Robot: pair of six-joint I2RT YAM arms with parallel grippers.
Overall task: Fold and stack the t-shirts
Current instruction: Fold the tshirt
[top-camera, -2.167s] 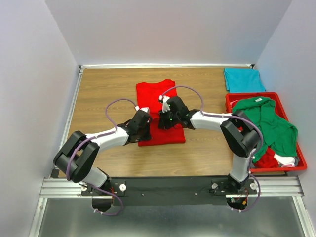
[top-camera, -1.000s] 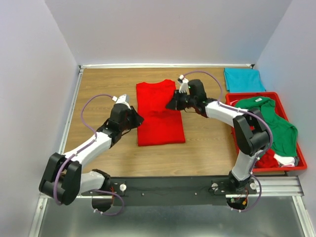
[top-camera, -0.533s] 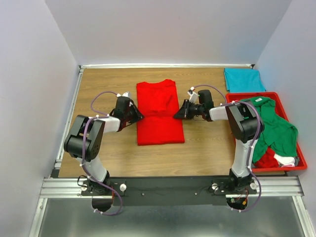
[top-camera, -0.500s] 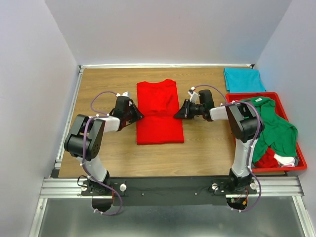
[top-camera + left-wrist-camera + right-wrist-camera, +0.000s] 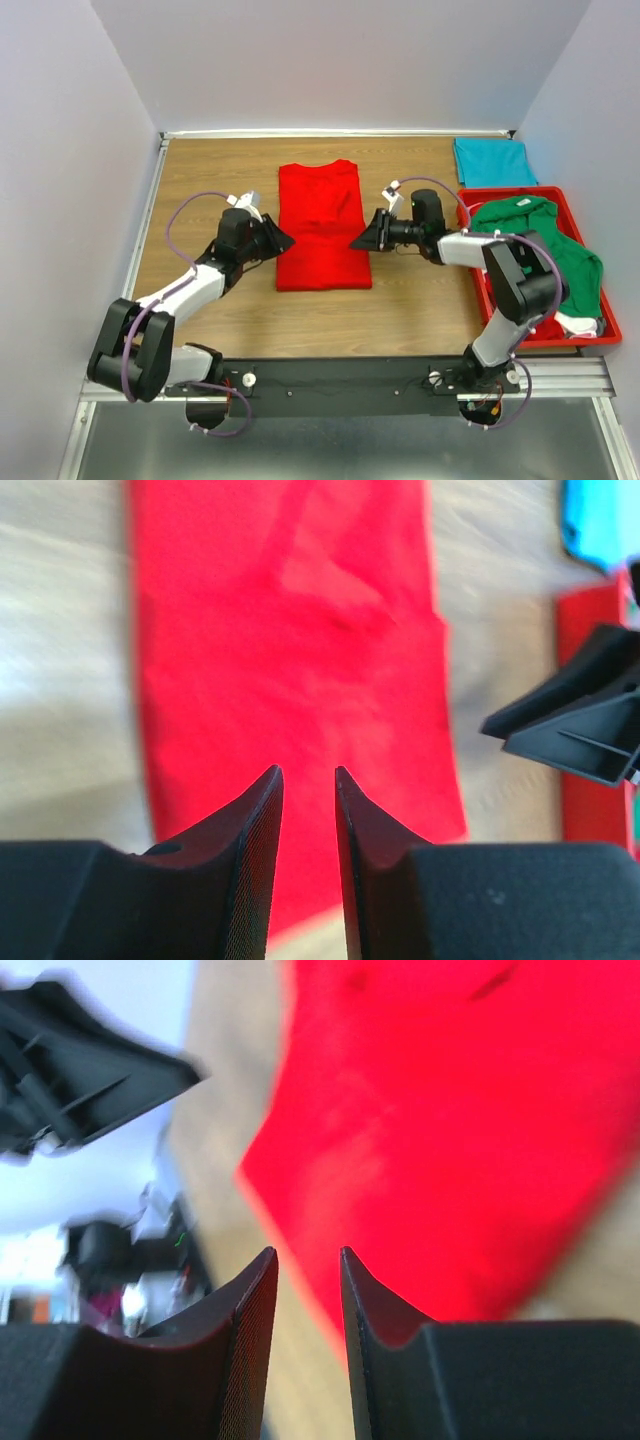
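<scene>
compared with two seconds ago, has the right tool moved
Yes: the right tool has moved right, toward the red tray, from over the red t-shirt's middle to its right edge.

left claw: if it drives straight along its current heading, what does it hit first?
The red t-shirt. The left claw points across it from its left edge, so cloth comes first, probably. The right claw faces it from the shirt's far side. Height above the cloth is unclear.
</scene>
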